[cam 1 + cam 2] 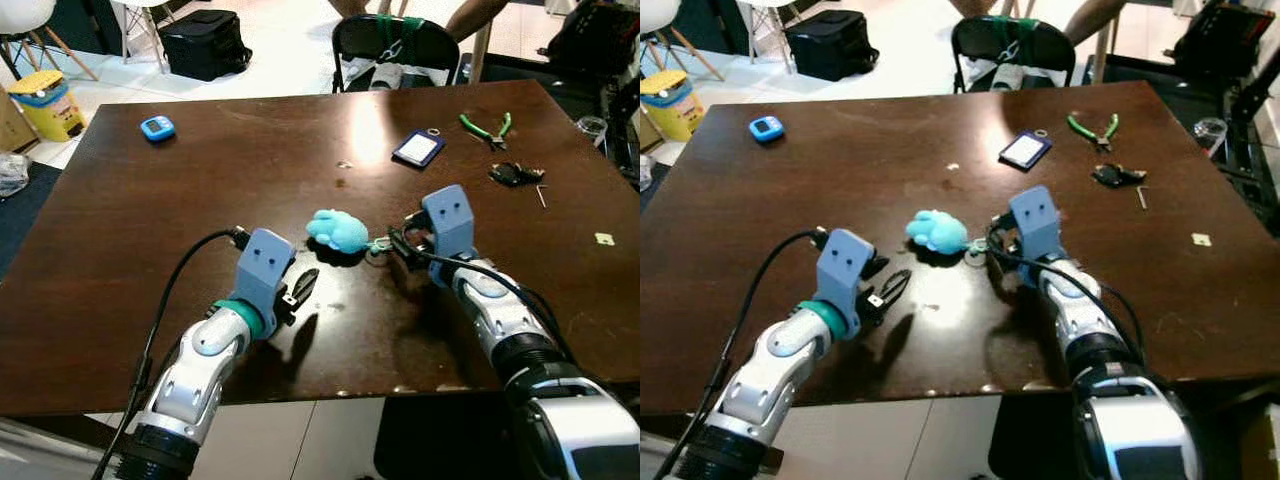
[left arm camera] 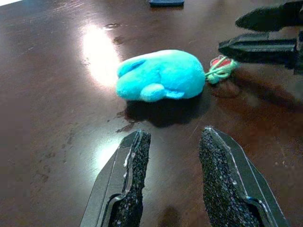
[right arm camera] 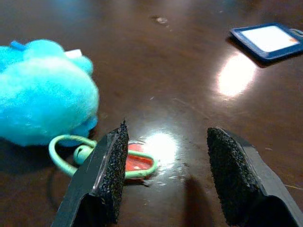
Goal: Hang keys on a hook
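Hovering open-jawed, right gripper (image 3: pixel 165 175) beside green loop (image 3: pixel 71 153) of blue plush keychain (image 3: pixel 42 92); lined up with cord, not fluff.

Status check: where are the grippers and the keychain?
Left gripper open, just short of plush keychain. Right gripper open at its green loop. Keychain flat on table, ungrasped. Nothing blocking.

A turquoise plush toy (image 1: pixel 337 230) lies on a dark brown surface (image 1: pixel 150 220). Its cord (image 3: pixel 71 151) is pale green, its tag (image 3: pixel 138 161) red.
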Controlling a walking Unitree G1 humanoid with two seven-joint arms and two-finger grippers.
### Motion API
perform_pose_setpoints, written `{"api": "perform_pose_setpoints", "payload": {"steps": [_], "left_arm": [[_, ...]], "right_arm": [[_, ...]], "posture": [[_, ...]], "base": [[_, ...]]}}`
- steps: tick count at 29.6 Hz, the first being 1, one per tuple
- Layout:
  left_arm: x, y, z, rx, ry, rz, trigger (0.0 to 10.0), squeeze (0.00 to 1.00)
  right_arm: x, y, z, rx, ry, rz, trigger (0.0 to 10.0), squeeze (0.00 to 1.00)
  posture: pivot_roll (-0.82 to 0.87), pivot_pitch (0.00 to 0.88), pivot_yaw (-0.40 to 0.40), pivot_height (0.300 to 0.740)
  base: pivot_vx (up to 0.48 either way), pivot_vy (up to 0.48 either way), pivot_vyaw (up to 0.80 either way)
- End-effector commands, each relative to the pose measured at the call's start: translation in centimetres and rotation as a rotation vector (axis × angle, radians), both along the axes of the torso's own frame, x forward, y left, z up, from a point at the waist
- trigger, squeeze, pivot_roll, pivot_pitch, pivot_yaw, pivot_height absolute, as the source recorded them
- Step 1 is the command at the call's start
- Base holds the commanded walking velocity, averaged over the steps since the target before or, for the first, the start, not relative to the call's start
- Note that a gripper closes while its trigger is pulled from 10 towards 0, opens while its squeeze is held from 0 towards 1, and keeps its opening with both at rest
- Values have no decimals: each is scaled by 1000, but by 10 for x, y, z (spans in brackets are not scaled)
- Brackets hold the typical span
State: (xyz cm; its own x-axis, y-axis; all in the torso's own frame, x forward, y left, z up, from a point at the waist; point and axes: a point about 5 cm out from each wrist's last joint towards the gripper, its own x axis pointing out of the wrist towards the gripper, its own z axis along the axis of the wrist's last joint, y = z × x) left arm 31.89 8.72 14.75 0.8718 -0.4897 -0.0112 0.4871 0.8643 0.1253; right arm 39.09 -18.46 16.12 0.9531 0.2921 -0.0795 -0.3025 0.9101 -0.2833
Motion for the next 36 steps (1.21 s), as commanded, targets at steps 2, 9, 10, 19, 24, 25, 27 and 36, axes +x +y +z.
{"api": "perform_pose_setpoints", "payload": {"steps": [2,9,10,19,24,25,27,36], "left_arm": [[-2,3,-7,17,32,4,10000,0],[-3,4,-7,18,34,9,10000,0],[-3,5,-7,17,34,10,10000,0],[-3,5,-8,19,40,6,10000,0],[-3,5,-8,19,40,4,10000,0],[-3,5,-8,19,40,4,10000,0],[-3,5,-8,19,40,5,10000,0],[-3,7,-8,17,40,14,10000,0]], "right_arm": [[-1,8,-8,-17,34,28,10000,0],[-3,16,1,38,-20,113,10000,0],[-4,14,5,56,-45,124,10000,0],[-15,3,9,90,-37,213,10000,0],[-25,10,-8,-10,84,388,10000,0],[-25,10,-8,-10,84,388,10000,0],[-29,11,-12,-41,126,452,10000,0],[-41,12,-13,-92,182,582,10000,0]], "posture": [[-67,149,146,740],[-59,157,142,740],[-60,160,142,740],[-76,167,151,740],[-80,170,149,740],[-80,170,149,740],[-80,170,149,740],[-80,172,141,740]], "base": [[0,0,0],[0,0,0],[0,0,0],[0,0,0],[0,0,0],[0,0,0],[0,0,0],[0,0,0]]}}
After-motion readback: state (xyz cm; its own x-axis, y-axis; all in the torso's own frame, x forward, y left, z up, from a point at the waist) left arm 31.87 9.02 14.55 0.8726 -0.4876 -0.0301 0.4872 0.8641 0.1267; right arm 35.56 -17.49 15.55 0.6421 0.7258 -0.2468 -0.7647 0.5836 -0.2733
